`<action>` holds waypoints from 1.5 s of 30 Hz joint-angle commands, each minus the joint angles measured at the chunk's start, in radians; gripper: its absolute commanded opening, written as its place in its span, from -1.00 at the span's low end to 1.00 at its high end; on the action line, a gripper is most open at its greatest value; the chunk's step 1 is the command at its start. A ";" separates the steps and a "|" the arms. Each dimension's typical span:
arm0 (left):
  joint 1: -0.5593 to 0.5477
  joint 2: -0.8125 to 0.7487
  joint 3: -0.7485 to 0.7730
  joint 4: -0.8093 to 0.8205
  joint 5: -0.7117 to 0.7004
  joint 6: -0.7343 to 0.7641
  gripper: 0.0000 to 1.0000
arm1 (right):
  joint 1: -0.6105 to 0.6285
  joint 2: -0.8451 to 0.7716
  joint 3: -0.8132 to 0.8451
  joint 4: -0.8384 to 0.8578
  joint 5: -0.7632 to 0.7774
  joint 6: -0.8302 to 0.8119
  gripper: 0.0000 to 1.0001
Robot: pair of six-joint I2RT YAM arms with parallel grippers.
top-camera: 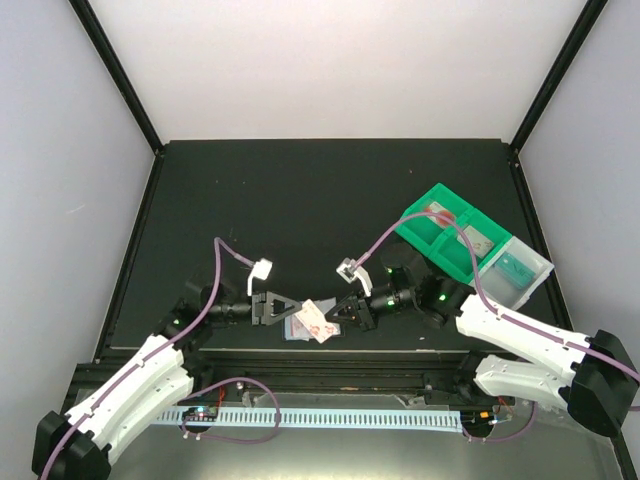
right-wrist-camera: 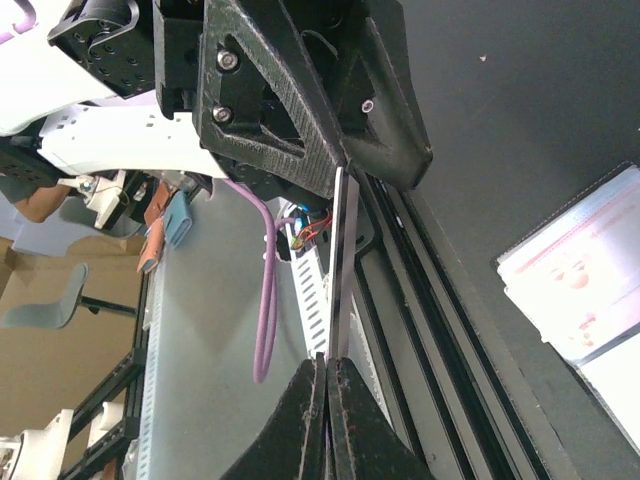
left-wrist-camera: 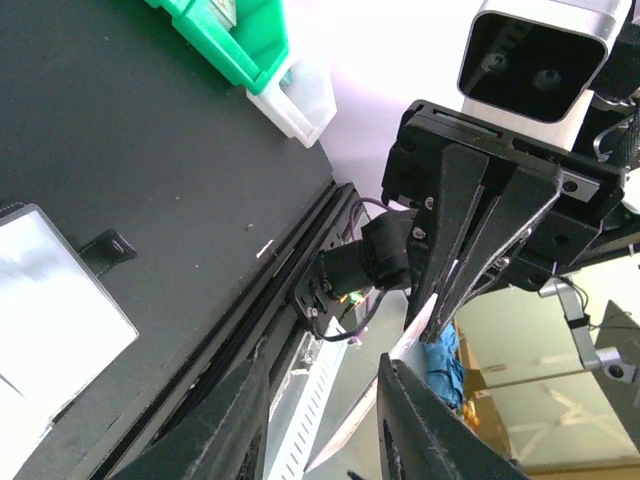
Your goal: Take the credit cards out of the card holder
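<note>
A white credit card (top-camera: 320, 322) with red marks hangs clear of the black table (top-camera: 300, 200), pinched at one edge by the right gripper (top-camera: 343, 310). In the right wrist view the card (right-wrist-camera: 340, 270) appears edge-on as a thin pale line. It rises from that gripper's (right-wrist-camera: 328, 390) two fingers, which are pressed together on it.

The card's far edge reaches the left gripper (top-camera: 290, 308), which faces the right one from the other side. In the left wrist view the left gripper's (left-wrist-camera: 325, 370) own fingers stand well apart, grasping nothing. The card (left-wrist-camera: 405, 340) shows as a white sliver below the right gripper's closed fingers. Whether the far edge touches the left fingers cannot be told.

The card holder (top-camera: 297, 328) lies open and flat on the table just under the held card, near the front edge between the two arms. The left wrist view shows its pale inner side (left-wrist-camera: 50, 310) and a small black snap tab (left-wrist-camera: 108, 250) sticking out from one edge. In the right wrist view a second card (right-wrist-camera: 575, 270), pale with red marks, sits behind a clear pocket of the holder (right-wrist-camera: 610, 370).

A green tray (top-camera: 430, 225) with a clear end compartment (top-camera: 515, 265) stands at the table's right side, well apart from the holder. Purple cables run along both arms.
</note>
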 commanded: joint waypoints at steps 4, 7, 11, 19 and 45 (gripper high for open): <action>-0.002 0.007 -0.007 0.078 0.062 -0.020 -0.32 | -0.004 -0.009 -0.009 0.059 -0.032 0.027 -0.98; -0.002 0.002 -0.012 0.093 0.071 -0.028 -0.41 | -0.004 -0.004 -0.011 0.070 -0.033 0.031 -0.98; -0.002 -0.002 -0.025 0.133 0.103 -0.049 -0.46 | -0.004 0.013 -0.013 0.081 -0.033 0.039 -0.98; -0.002 -0.001 -0.038 0.169 0.158 -0.067 -0.97 | -0.003 0.042 -0.005 0.110 -0.017 0.060 -0.98; -0.002 -0.112 -0.085 0.278 -0.384 -0.413 -0.97 | -0.002 -0.057 -0.305 0.640 0.352 0.699 0.38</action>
